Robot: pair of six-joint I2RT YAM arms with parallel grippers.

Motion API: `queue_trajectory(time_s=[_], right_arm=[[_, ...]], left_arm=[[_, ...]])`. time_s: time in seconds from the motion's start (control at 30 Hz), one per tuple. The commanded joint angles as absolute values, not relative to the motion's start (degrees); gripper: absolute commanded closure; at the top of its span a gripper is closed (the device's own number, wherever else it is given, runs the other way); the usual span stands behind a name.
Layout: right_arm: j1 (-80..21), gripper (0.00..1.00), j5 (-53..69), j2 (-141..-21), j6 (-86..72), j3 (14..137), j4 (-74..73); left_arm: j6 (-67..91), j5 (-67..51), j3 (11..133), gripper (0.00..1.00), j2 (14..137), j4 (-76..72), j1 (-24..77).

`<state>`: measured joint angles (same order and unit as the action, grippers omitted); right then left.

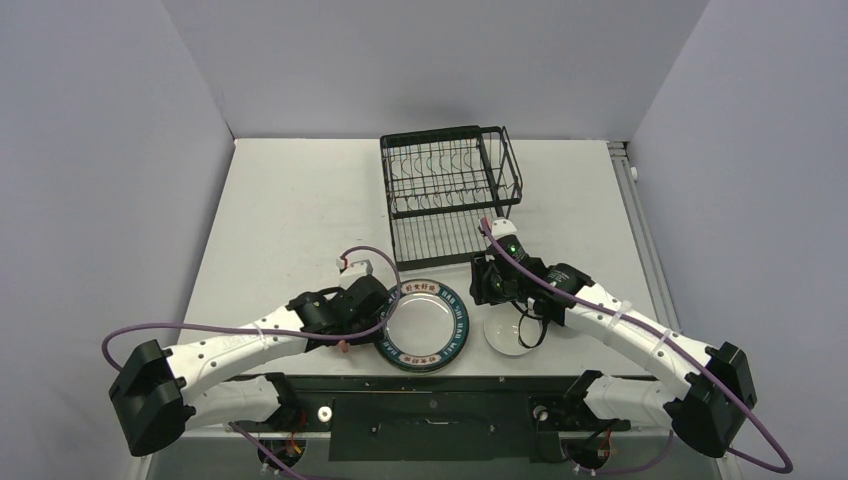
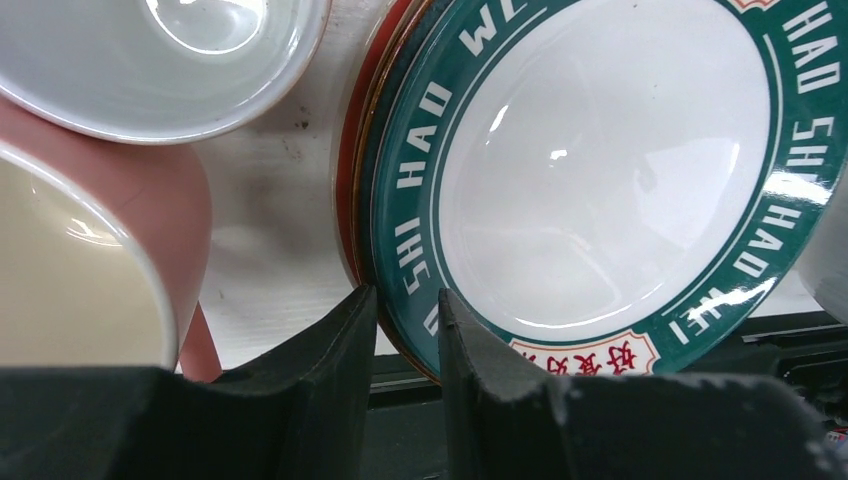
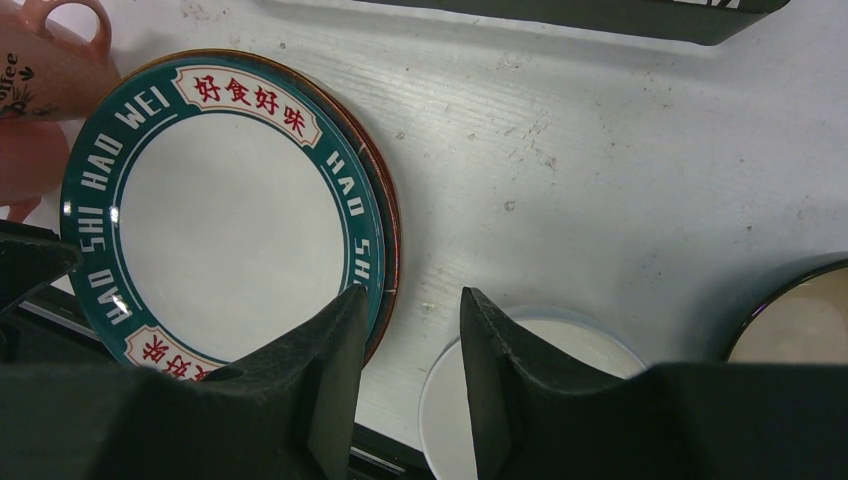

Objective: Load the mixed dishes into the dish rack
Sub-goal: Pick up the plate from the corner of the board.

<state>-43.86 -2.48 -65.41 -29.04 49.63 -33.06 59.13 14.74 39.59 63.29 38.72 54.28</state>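
A green-rimmed lettered white plate (image 1: 425, 322) (image 2: 600, 170) (image 3: 225, 220) tops a stack near the table's front edge, and a red plate's edge (image 2: 347, 170) shows under it. My left gripper (image 1: 386, 308) (image 2: 405, 300) is closing on the stack's left rim, one finger on the green band and the other outside the edge. Two pink mugs (image 3: 45, 60) (image 2: 90, 270) stand beside that rim. My right gripper (image 1: 488, 290) (image 3: 410, 300) hangs open over bare table between the stack and the white bowl (image 1: 510, 335) (image 3: 590, 345). The black wire dish rack (image 1: 450, 180) stands behind.
A dark-rimmed bowl (image 3: 790, 320) sits to the right of the white bowl, hidden under my right arm in the top view. A white-lined vessel (image 2: 180, 50) is beside the near mug. Grey walls enclose the table on three sides.
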Motion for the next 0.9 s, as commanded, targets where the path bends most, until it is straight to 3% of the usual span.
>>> queue_trajectory(time_s=[0.0, 0.87], right_arm=[[-43.58, 0.64, -2.55, -65.52, -29.17, 49.75, -31.64], [-43.23, 0.63, 2.34, -67.83, -29.44, 47.12, -29.94]], left_arm=[[58.02, 15.17, 41.30, 0.76, 64.38, 36.70, 54.10], [57.00, 15.52, 39.96, 0.95, 69.32, 33.96, 54.05]])
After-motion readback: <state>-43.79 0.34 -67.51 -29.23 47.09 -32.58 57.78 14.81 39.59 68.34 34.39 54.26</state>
